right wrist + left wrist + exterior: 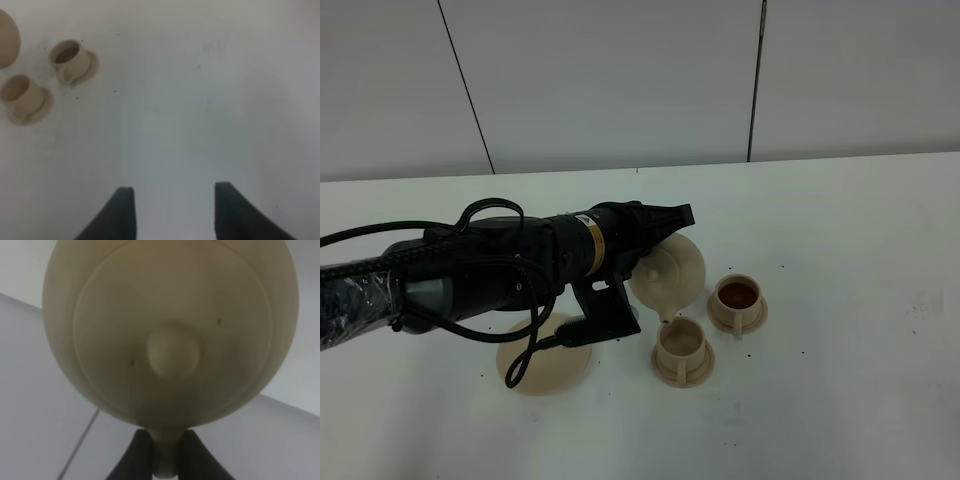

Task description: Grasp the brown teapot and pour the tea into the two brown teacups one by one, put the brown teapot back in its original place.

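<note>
i find the left pincer (166, 452) clenched on the teapot (672, 272) handle, spout tipped over the near cup (682, 345) to fill it; far cup (735, 313) holds tea (737, 293) already. right pincer (172, 210) released, clear of the pour.

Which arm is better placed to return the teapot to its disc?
Left: the left gripper is shut on the brown teapot, with the flat disc near that arm. The right gripper stands open, empty.
</note>
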